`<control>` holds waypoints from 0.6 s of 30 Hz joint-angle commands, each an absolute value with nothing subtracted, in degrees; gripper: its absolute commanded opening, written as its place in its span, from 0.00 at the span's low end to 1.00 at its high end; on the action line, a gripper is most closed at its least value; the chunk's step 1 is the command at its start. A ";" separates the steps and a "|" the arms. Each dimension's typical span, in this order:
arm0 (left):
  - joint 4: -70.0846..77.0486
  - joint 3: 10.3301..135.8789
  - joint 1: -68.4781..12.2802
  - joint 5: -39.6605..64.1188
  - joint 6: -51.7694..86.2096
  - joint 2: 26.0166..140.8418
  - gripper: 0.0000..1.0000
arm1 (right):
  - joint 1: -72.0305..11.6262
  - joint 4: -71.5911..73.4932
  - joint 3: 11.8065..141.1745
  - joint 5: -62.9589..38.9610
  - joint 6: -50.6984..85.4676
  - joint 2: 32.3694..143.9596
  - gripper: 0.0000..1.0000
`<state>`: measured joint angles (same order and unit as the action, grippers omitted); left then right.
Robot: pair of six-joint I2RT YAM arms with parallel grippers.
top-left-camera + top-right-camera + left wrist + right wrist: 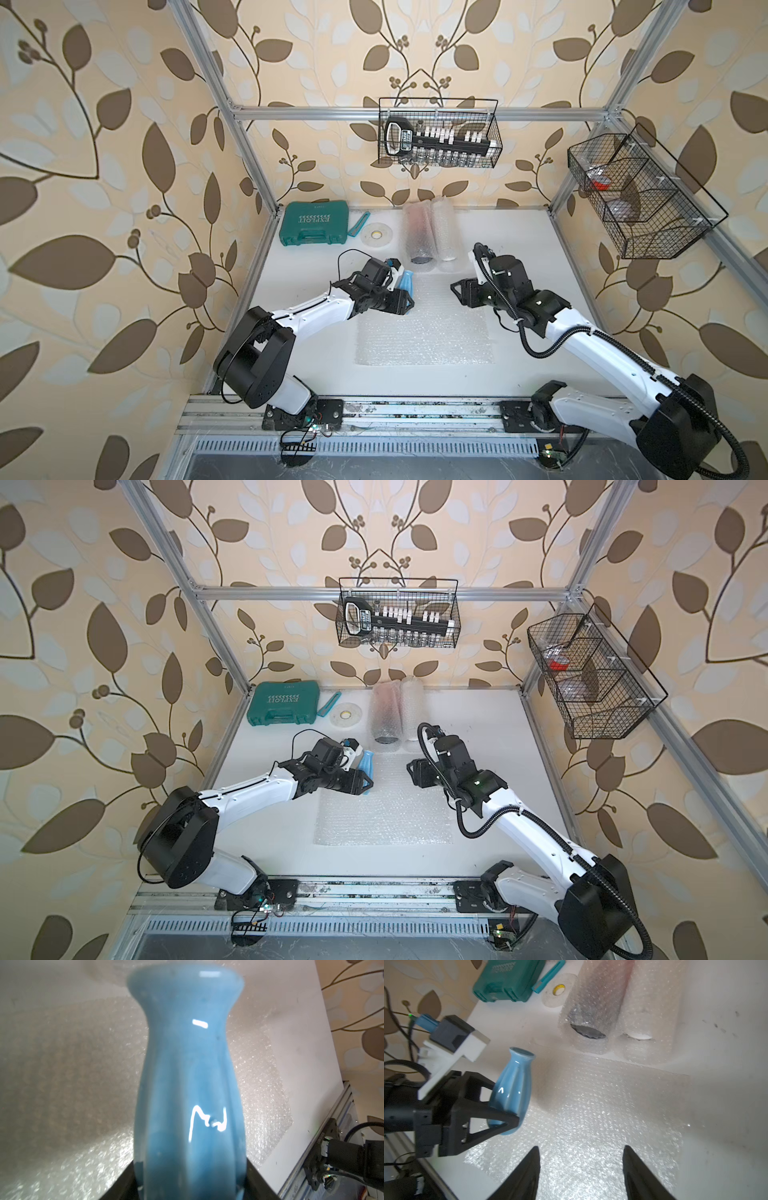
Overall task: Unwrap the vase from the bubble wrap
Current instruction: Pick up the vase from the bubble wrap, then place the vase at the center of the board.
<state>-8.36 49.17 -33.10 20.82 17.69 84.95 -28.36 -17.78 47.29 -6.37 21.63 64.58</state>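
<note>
At the far left of the counter (316,353) lie a green tool case (313,226), a teal cutter (359,224) and a roll of tape (377,237), all well apart from the work.

Next along, the left fingers (500,1118) pinch the vase (517,1068) low on its body, one on each side. The vase is bare blue glaze with no wrap on it. Its long axis is tilted, with the mouth pointing up and toward the back wall. It sits at the left far corner of the flat sheet of bubble wrap (428,332) and looks lifted just off it, though contact at the base is hard to rule out.

Behind the sheet, two bubble-wrap rolls lie side by side and touching. The dark-filled roll (419,237) holds something black and the pale roll (444,232) something white. Above them, a wire basket (496,133) on the back wall carries a socket set (440,141).

The right fingers (529,1167) are spread and empty. They hover over the sheet's right side, pointing toward the vase, which lies to their left. The left arm therefore has the vase, and setting it down clear of the sheet is probably what remains.

On the right wall, a divided wire basket (648,245) holds something red in its far compartment. The rest of its contents are unclear.
</note>
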 commanded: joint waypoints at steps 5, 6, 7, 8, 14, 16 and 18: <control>4.04 46.81 -34.86 27.27 10.50 78.05 0.54 | -27.29 -9.45 46.07 -22.90 23.50 64.11 0.63; 4.57 46.65 -35.11 27.65 9.91 77.72 0.54 | -27.26 -8.81 46.15 -24.08 23.83 64.22 0.63; 5.16 46.43 -35.51 27.98 9.24 77.17 0.54 | -27.25 -7.93 46.31 -25.16 24.22 64.38 0.63; 5.52 46.27 -35.94 28.19 8.69 76.83 0.54 | -27.25 -7.19 46.40 -25.99 24.58 64.57 0.63; 6.06 46.13 -37.85 29.24 6.20 75.71 0.54 | -27.25 -3.85 47.36 -29.75 26.22 65.67 0.67; 6.20 46.17 -38.27 29.60 5.77 75.49 0.54 | -27.33 -3.32 47.68 -29.89 26.52 66.11 0.68; 6.08 46.30 -38.71 29.66 5.61 75.31 0.54 | -27.29 -2.84 48.07 -29.97 26.85 66.65 0.68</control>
